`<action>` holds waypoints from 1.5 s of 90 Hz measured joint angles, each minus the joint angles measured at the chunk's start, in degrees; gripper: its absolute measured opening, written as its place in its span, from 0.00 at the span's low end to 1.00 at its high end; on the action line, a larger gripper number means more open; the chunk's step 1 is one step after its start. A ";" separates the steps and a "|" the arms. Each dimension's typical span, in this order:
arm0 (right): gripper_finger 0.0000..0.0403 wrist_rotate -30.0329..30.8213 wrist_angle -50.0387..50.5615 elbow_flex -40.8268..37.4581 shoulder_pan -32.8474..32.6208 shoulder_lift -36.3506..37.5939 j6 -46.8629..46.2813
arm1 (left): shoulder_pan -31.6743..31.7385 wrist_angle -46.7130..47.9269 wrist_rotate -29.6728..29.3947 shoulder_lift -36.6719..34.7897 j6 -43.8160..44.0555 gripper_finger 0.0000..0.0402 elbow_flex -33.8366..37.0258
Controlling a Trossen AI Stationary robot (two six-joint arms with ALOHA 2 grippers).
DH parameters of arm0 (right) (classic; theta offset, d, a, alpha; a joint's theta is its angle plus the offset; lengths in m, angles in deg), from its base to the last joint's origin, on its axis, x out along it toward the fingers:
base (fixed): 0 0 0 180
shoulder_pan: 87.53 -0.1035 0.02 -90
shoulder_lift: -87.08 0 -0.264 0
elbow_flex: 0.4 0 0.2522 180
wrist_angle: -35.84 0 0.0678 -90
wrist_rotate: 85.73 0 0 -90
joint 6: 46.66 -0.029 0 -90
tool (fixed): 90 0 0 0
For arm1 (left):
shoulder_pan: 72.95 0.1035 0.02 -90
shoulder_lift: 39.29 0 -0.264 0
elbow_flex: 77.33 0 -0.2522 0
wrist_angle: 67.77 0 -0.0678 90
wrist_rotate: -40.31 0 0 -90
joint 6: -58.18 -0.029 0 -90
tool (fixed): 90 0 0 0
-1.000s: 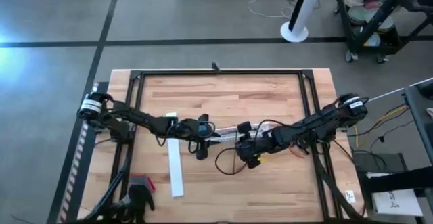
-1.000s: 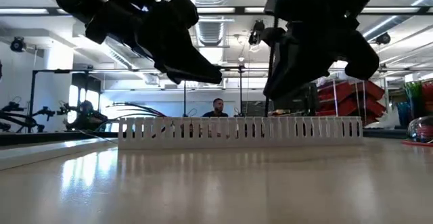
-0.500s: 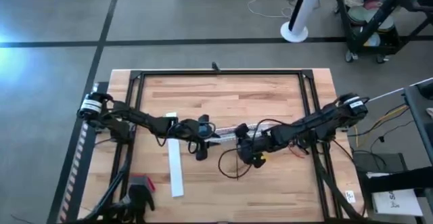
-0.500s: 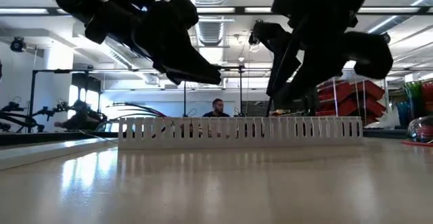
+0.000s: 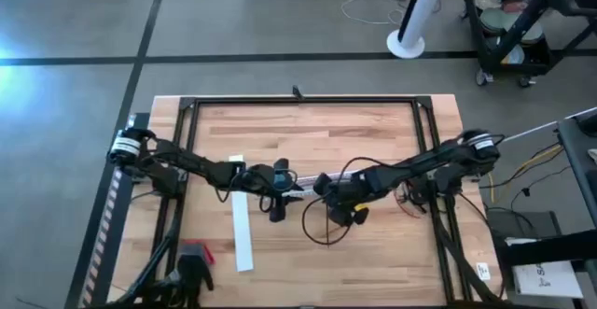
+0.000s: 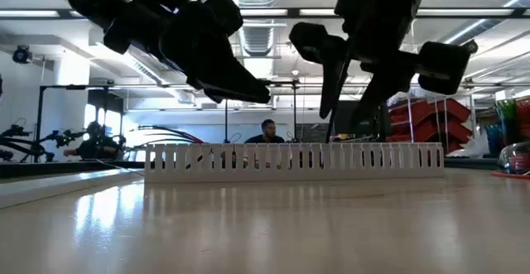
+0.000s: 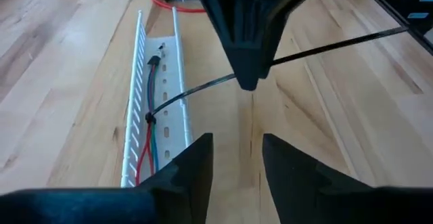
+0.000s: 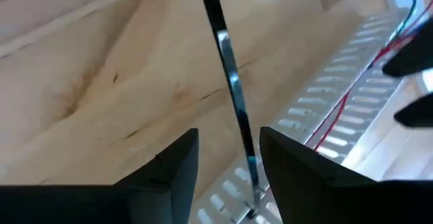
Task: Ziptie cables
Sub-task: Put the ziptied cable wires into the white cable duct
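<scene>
Your cables (image 7: 153,99) lie inside the slotted white duct (image 7: 177,82), a black ziptie (image 7: 203,88) looped round them. Left gripper (image 7: 233,166) gapes beside the duct; right gripper (image 8: 226,160) clamps the ziptie, its tail still uncut.

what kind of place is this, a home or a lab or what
Most likely a robotics lab or workshop: a wooden table framed in black rails, a bare concrete floor around it, and in the low view an open hall with ceiling ducts and a person behind.
</scene>
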 joint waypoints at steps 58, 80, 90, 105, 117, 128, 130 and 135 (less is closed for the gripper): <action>0.21 0.07 8.79 7.00 0.09 -2.12 9.69 | 0.00 -0.02 -0.02 0.00 -0.07 0.29 0.00; 0.16 0.47 9.12 7.14 0.09 -2.39 14.08 | 0.00 -0.02 -0.02 0.00 0.08 0.28 0.00; 0.14 0.50 8.98 7.07 0.09 -2.39 14.55 | 0.00 -0.02 -0.02 0.00 0.10 0.27 0.00; 0.09 0.53 8.92 7.05 0.09 -2.39 14.66 | 0.00 -0.04 -0.02 0.00 0.30 0.25 0.00; 0.05 0.55 8.91 7.05 0.09 -2.39 14.66 | 0.00 -0.04 -0.02 0.00 0.30 0.26 0.00; 0.03 0.55 8.88 7.05 0.09 -2.39 14.65 | 0.00 -0.04 -0.03 0.00 0.30 0.27 0.00; 0.03 0.55 8.88 7.05 0.09 -2.39 14.64 | 0.00 -0.04 -0.03 0.00 0.30 0.28 0.00; 0.02 0.54 8.88 7.04 0.07 -2.39 14.49 | 0.00 -0.04 -0.04 0.00 0.30 0.28 0.00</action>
